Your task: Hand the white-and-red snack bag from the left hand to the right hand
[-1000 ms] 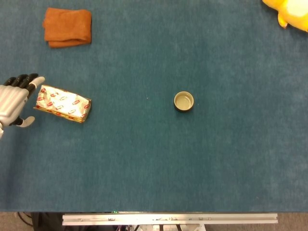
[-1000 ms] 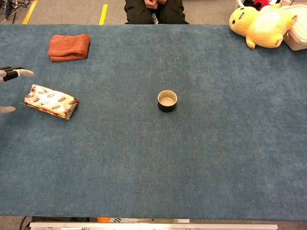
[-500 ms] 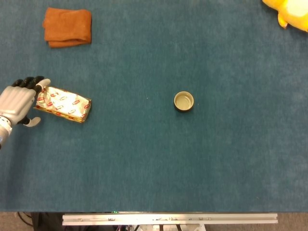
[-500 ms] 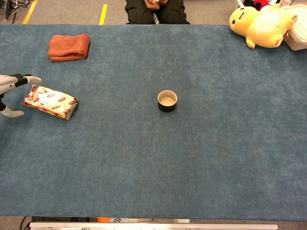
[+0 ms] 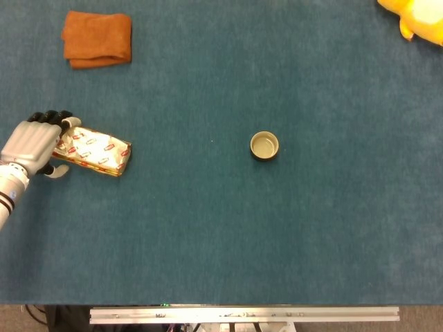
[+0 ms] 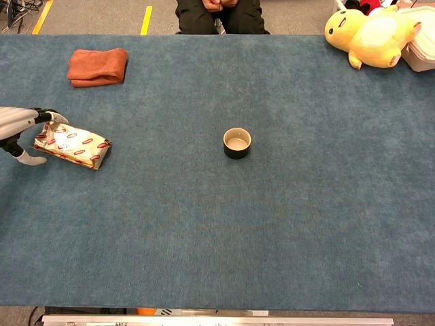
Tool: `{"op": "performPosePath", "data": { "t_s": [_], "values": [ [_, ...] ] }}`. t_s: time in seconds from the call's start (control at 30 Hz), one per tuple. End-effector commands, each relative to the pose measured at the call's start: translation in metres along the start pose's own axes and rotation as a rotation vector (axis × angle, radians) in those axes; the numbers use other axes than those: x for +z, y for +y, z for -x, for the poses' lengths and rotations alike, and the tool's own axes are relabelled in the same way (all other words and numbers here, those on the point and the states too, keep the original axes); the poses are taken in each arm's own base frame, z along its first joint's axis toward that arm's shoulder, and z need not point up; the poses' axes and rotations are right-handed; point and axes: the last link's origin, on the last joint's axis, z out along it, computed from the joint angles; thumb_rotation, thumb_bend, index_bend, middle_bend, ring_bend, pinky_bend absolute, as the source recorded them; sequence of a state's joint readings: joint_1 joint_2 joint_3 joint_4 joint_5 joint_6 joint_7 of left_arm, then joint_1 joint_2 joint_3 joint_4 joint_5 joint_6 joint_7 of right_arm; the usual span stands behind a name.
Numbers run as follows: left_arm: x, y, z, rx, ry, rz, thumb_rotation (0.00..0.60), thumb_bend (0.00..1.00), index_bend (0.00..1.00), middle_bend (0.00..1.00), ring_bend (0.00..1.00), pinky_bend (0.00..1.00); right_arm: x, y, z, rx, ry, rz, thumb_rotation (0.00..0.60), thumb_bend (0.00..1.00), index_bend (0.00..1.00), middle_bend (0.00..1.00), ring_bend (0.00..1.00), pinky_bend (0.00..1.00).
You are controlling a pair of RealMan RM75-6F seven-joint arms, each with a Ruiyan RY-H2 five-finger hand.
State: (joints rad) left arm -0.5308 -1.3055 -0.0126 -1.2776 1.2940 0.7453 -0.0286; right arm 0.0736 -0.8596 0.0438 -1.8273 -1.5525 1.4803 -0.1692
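The white-and-red snack bag (image 5: 93, 150) (image 6: 73, 145) lies flat on the blue table at the left. My left hand (image 5: 36, 144) (image 6: 22, 128) is at the bag's left end, fingers (image 5: 57, 117) spread over its far corner and the thumb (image 5: 55, 170) on the near side. The fingers reach onto the bag's end, but the hand has not closed around it and the bag still lies on the table. My right hand shows in neither view.
A folded orange cloth (image 5: 97, 39) (image 6: 98, 66) lies at the far left. A small dark bowl (image 5: 264, 146) (image 6: 236, 142) stands mid-table. A yellow plush toy (image 6: 370, 30) (image 5: 413, 15) and a white container (image 6: 423, 49) sit at the far right corner.
My left hand has moved right, from beside the bag until its fingers reach over the bag's left end. The bag has not moved.
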Motion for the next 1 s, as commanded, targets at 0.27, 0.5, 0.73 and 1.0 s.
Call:
{"op": "performPosePath", "data": {
  "t_s": [0.27, 0.5, 0.73, 1.0],
  "values": [
    [0.007, 0.010, 0.006, -0.080, 0.005, 0.021, 0.600, 0.26, 0.38, 0.29, 0.30, 0.26, 0.001, 0.000, -0.003, -0.004, 0.008, -0.003, 0.600, 0.02, 0.15, 0.32, 0.26, 0.33],
    [0.008, 0.014, 0.006, -0.158, 0.004, 0.041, 0.600, 0.26, 0.50, 0.46, 0.45, 0.41, 0.002, -0.003, -0.001, 0.004, 0.002, -0.013, 0.600, 0.02, 0.15, 0.32, 0.26, 0.33],
    [0.005, 0.014, 0.000, -0.236, 0.000, 0.053, 0.600, 0.26, 0.54, 0.49, 0.48, 0.45, 0.005, -0.004, -0.002, 0.003, 0.006, -0.021, 0.600, 0.02, 0.15, 0.32, 0.26, 0.33],
    [-0.002, 0.021, -0.014, -0.350, -0.016, 0.084, 0.600, 0.26, 0.56, 0.55, 0.53, 0.49, 0.009, -0.011, -0.003, 0.004, 0.014, -0.062, 0.600, 0.02, 0.15, 0.32, 0.26, 0.34]
  ]
}}
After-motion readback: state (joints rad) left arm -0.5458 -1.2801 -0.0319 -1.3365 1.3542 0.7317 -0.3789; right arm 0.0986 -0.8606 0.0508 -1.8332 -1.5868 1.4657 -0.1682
